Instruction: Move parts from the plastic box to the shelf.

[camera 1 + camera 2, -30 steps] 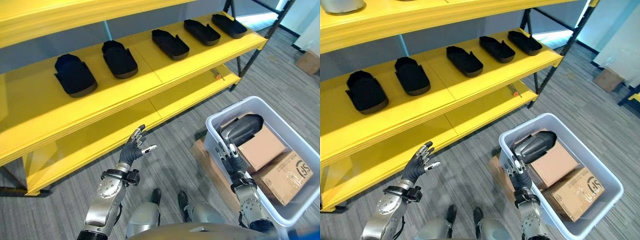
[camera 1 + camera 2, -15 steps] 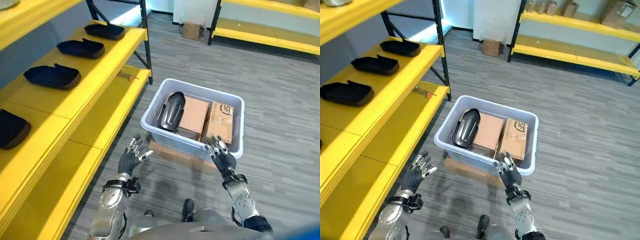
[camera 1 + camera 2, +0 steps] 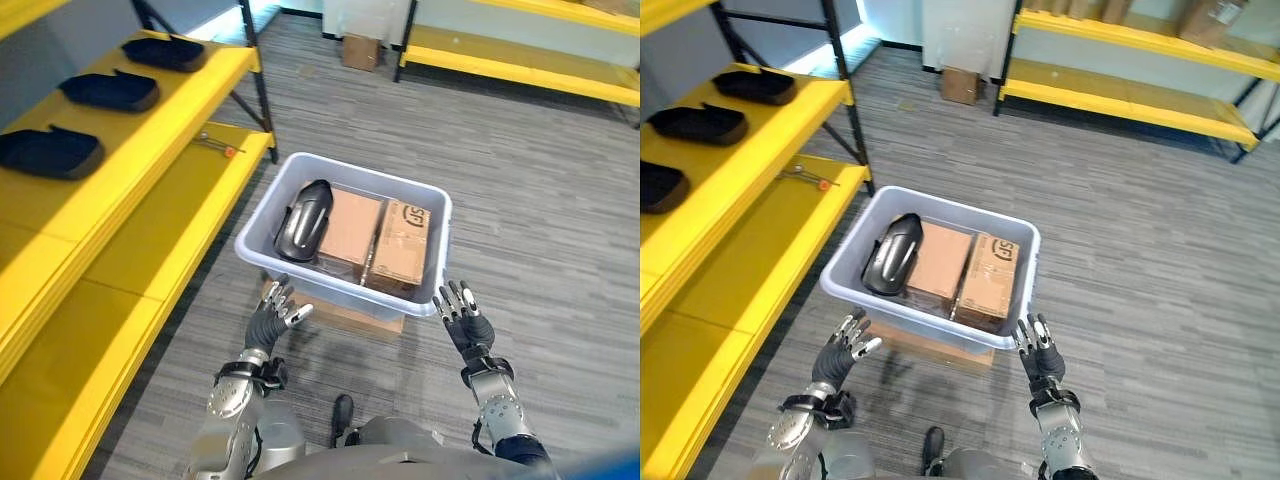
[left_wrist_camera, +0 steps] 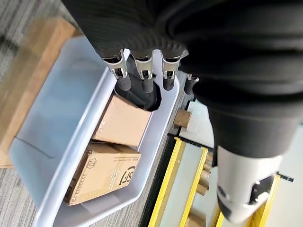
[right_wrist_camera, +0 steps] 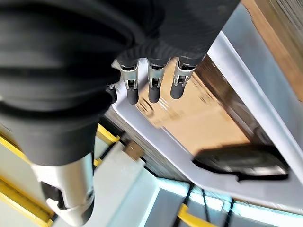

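Black part (image 3: 302, 218) in plastic box (image 3: 262, 262), beyond spread fingers (image 3: 283, 297), both hands (image 3: 466, 326) empty.

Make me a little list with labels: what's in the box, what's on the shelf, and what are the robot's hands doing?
box: grey plastic box on the floor, resting on a flat wooden board
inside: one black part, two cardboard boxes
shelf: yellow shelf with black parts in a row
left hand: open, empty, near box
right hand: open, empty, near box
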Controlling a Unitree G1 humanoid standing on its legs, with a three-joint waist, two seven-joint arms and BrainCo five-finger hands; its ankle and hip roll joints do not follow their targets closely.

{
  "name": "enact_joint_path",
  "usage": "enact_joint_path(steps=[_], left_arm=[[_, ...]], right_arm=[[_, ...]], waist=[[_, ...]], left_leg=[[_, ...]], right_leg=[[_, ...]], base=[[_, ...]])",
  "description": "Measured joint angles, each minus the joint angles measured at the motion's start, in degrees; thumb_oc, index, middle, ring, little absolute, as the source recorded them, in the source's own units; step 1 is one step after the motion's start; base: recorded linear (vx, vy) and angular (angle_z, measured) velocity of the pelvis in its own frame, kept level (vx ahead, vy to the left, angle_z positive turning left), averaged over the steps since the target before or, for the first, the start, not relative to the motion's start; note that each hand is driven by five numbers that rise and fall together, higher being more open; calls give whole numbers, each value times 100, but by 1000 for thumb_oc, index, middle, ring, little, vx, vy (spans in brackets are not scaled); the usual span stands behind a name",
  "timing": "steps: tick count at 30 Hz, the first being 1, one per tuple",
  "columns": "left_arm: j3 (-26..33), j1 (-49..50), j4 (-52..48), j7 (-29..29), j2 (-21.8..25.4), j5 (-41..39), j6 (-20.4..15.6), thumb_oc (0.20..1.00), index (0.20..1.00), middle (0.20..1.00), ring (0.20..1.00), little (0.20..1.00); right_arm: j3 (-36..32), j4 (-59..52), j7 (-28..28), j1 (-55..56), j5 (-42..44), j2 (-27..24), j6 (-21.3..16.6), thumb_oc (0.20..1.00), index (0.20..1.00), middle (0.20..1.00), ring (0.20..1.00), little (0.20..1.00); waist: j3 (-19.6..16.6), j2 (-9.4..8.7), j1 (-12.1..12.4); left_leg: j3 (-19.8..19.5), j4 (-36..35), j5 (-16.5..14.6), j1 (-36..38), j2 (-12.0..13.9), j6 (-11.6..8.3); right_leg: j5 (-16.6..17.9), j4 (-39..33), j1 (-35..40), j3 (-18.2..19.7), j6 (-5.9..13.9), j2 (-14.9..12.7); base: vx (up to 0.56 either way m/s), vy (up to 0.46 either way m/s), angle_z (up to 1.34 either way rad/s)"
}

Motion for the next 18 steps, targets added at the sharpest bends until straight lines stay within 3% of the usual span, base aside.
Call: enact_joint_path(steps=[2, 3, 4, 6, 8, 10, 11, 12, 14, 15, 16, 17, 18], left_arm=[[81, -78, -19, -5, -26, 0, 6, 1000, 1000, 1000, 1000, 1000], [57, -47, -10, -14, -40, 0, 9, 1000, 1000, 1000, 1000, 1000], [-97, -46, -15, -95, -120, 1, 25, 1000, 1000, 1000, 1000, 1000], [-158, -50, -14, -151, -95, 8, 67, 1000, 1000, 1000, 1000, 1000], [-212, -319, 22, -174, -9, 8, 67, 1000, 1000, 1000, 1000, 1000], [-399, -448, -14, -207, 206, 9, 58, 1000, 1000, 1000, 1000, 1000], [-405, -448, -19, -205, 250, 10, 59, 1000, 1000, 1000, 1000, 1000], [-371, -613, -18, -186, 326, 6, 61, 1000, 1000, 1000, 1000, 1000], [-368, -678, -14, -191, 351, 1, 54, 1000, 1000, 1000, 1000, 1000], [-372, -642, 22, -186, 422, 1, 60, 1000, 1000, 1000, 1000, 1000], [-372, -642, 22, -186, 422, 1, 60, 1000, 1000, 1000, 1000, 1000], [-400, -529, 43, -173, 550, 1, 69, 1000, 1000, 1000, 1000, 1000], [-452, -486, 54, -166, 597, 0, 70, 1000, 1000, 1000, 1000, 1000]], right_arm=[[-9, -8, 15, 1, -56, -15, -17, 1000, 1000, 1000, 1000, 1000], [-16, -26, 11, 27, -86, -56, -24, 1000, 1000, 1000, 1000, 1000], [15, -93, 15, 87, -141, -210, -15, 1000, 1000, 1000, 1000, 1000], [44, -394, 28, 91, -203, -185, -84, 1000, 1000, 1000, 1000, 1000], [74, -383, 59, 37, -217, -108, -149, 1000, 1000, 1000, 1000, 1000], [209, -362, 69, 35, -287, -103, -137, 1000, 1000, 1000, 1000, 1000], [260, -349, 76, 25, -332, -75, -135, 1000, 1000, 1000, 1000, 1000], [282, -237, 100, -21, -383, 187, -123, 1000, 1000, 1000, 1000, 1000], [274, -213, 109, -43, -403, 368, -111, 1000, 1000, 1000, 1000, 1000], [265, -154, 107, -101, -417, 473, -102, 1000, 1000, 1000, 1000, 1000], [265, -154, 107, -101, -417, 473, -102, 1000, 1000, 1000, 1000, 1000], [338, -154, 129, -99, -421, 495, -85, 1000, 1000, 1000, 1000, 1000], [344, -150, 133, -112, -421, 501, -86, 1000, 1000, 1000, 1000, 1000]], waist=[[-39, 95, 52], [-60, 162, 23], [-173, 353, -19], [-302, 567, -68], [-296, 556, -14], [-379, 700, -19], [-386, 692, -18], [-359, 537, -15], [-423, 452, 34], [-465, 318, 60], [-465, 318, 60], [-459, 300, 99], [-459, 311, 124]], left_leg=[[52, 15, 46, -19, 52, -69], [120, 54, 75, -43, 53, -153], [140, 468, 146, -145, 25, -229], [-164, 692, 136, -99, -186, -257], [295, 1305, 26, -340, -582, -268], [386, 1233, 39, -291, -789, -223], [363, 1172, -65, -160, -827, -291], [367, 1094, -166, -103, -1058, -230], [389, 1087, -483, -43, -1235, -95], [436, 1120, -573, -22, -1433, 6], [436, 1120, -573, -22, -1433, 6], [505, 1215, -710, 57, -1578, 199], [496, 1356, -838, 32, -1629, 244]], right_leg=[[-133, 129, 9, 32, 160, -60], [-69, 192, 15, 7, -91, -63], [-111, 209, 79, 69, -259, -37], [-155, 204, 110, 328, -184, -119], [-303, 381, -38, 446, 43, -466], [-373, 461, -33, 457, 168, -603], [-450, 541, -25, 468, 280, -656], [-463, 893, -166, 486, 305, -889], [-515, 1062, -193, 490, 235, -1119], [-543, 1065, -165, 483, 276, -1318], [-543, 1065, -165, 483, 276, -1318], [-431, 1138, -164, 500, 266, -1507], [-332, 1210, -122, 528, 275, -1560]], base=[[116, 279, -80], [94, 338, -57], [138, 612, -60], [129, 622, -59], [114, 349, -25], [34, 172, -8], [75, 152, 13], [117, 221, 26], [112, 185, 26], [135, 202, 10], [89, 199, -6], [82, 258, -15], [28, 212, -13]])
